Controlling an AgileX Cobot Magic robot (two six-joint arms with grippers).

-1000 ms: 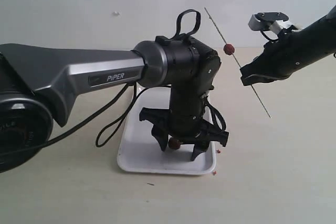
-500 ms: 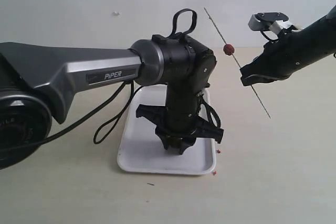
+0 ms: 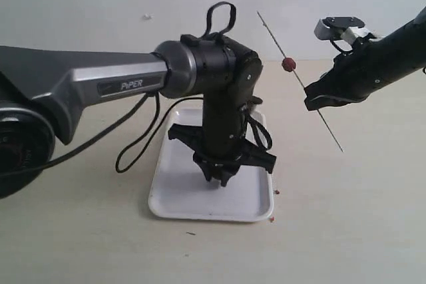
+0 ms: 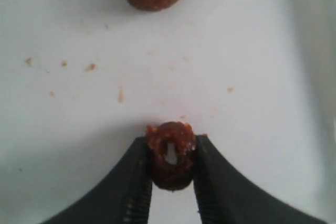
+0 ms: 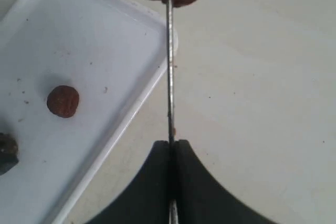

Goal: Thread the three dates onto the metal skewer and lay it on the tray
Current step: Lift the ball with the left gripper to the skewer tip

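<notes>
Left gripper (image 4: 172,150), spread a second ago, now pinches the second date (image 4: 169,165) on the tray (image 3: 174,194). Right gripper (image 5: 172,148) clamps the metal skewer (image 5: 169,66), first date (image 3: 289,64) threaded, aloft beside the tray. Lifting can likely follow.

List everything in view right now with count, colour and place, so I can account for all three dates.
tray: one, white, on the table below the left arm.
threaded date: one, reddish-brown, partway along the skewer, in the air.
gripped date: one, reddish-brown, in the left tool, over the tray.
loose date: one, reddish-brown, lying on the tray.
skewer: one, dark grey metal, tilted, held off the table, right of the tray in the exterior view.
crumbs: several, brown, scattered on the tray.
table: one, beige, under everything.
left tool: one, black, shut on the gripped date.
right tool: one, black, shut on the skewer.
</notes>
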